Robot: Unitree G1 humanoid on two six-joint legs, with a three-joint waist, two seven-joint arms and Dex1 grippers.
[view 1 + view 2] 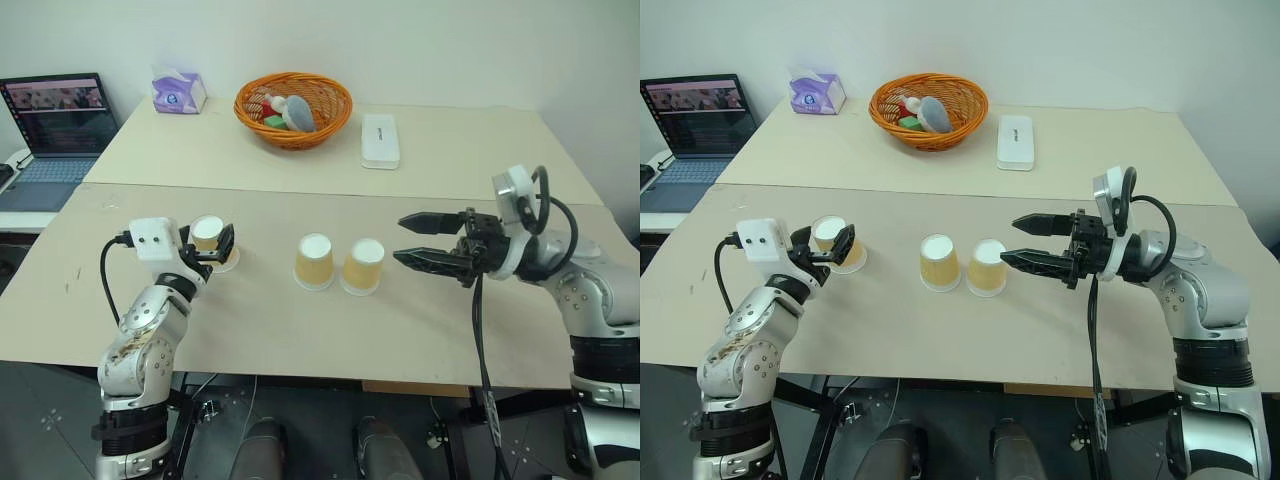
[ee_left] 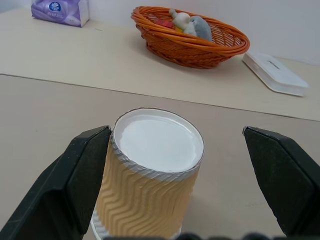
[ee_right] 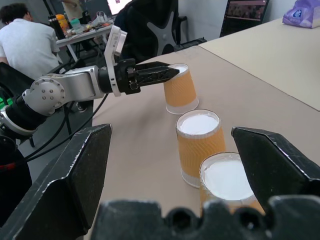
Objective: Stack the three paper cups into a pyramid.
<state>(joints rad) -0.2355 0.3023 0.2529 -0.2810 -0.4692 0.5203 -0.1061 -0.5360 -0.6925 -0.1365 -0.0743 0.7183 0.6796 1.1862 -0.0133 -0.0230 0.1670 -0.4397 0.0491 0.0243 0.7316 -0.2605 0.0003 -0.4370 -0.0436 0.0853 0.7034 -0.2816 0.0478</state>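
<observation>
— Two pale tables (image 1: 300, 330) pushed together against a white wall, a laptop (image 1: 55, 130) off on a side desk to the left, and someone sitting with their back turned at a cluttered desk (image 3: 30, 37) across the room. What's on the far table?

— An orange wicker basket (image 1: 293, 108) with a few odds and ends in it, a white box (image 1: 380, 140) beside it, and a purple tissue pack (image 1: 178, 90) in the corner. None of that matters for the job.

— And the cups?

— All three sit upside down on the near table. Two stand just beside each other in the middle (image 1: 314, 261) (image 1: 363, 266), which looks to me like the pyramid's base already laid. The third cup (image 1: 208, 240) is well off to the left.

— So the robot's after that one?

— I'd say so. The left gripper (image 1: 215, 245) has its fingers spread on either side of it; from its wrist, one finger (image 2: 82, 170) seems to brush the cup's side and the other stands clear. Nothing's pinched yet.

— And the right gripper (image 1: 425, 240)?

— Fingers spread wide too, empty, pointing at the middle pair from near by.

— Next move?

— Close gently on the ribbed wall without crushing it, lift, carry it over, and set it straddling the two bases.
</observation>
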